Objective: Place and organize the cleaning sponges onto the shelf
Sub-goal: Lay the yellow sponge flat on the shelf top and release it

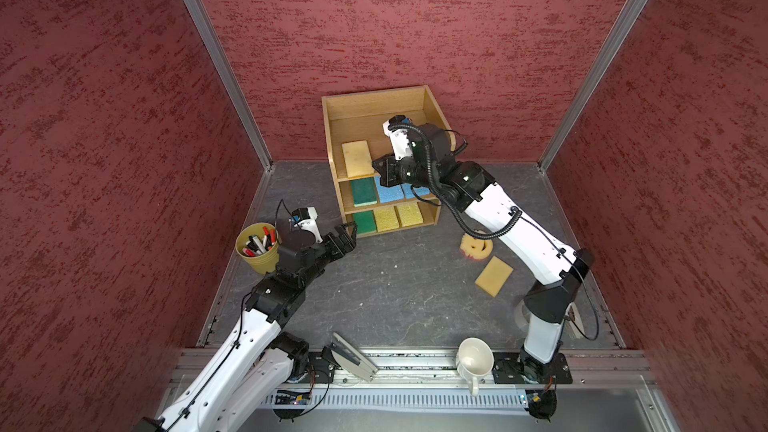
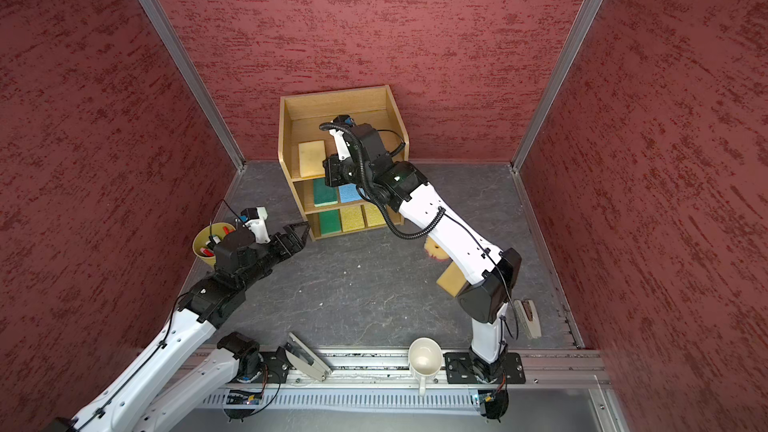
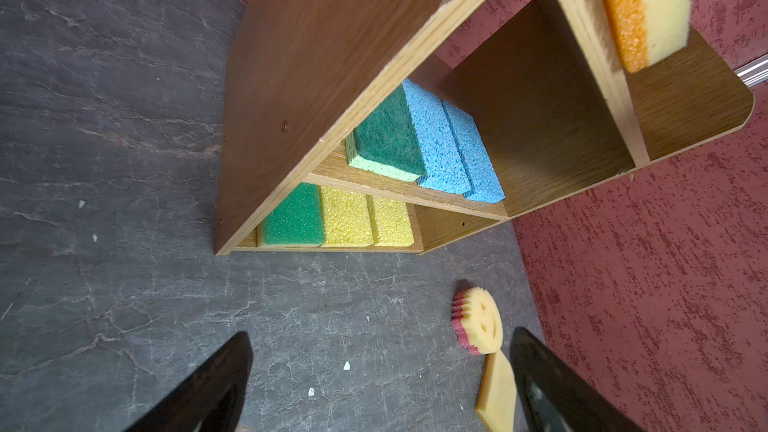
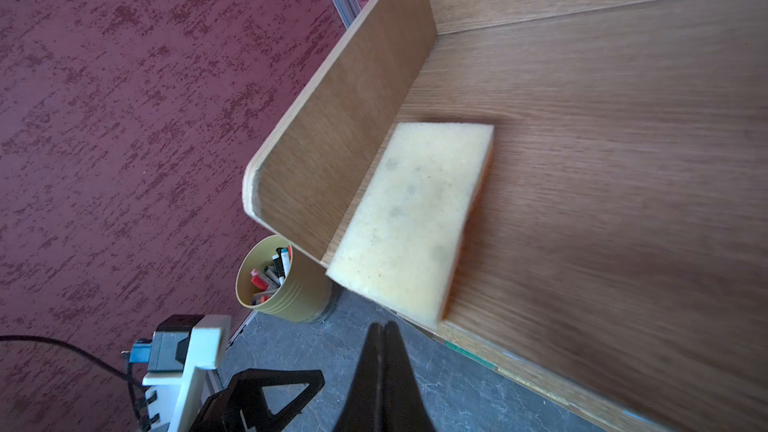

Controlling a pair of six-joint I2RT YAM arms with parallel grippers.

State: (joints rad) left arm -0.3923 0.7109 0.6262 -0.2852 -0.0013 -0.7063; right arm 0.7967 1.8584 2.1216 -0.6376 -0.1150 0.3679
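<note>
Shelf (image 1: 374, 105), top tier: tan sponge (image 4: 409, 218) at the near edge — my right claw (image 4: 383, 328), closed, empty, should nudge it in squarely.

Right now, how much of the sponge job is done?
Seven sit on the shelf: tan sponge on top; green sponge and two blue sponges in the middle; second green sponge and two yellow sponges at the bottom. Nothing is held: right gripper shut, left gripper open. Waiting on the table: smiley sponge, other tan sponge.
</note>
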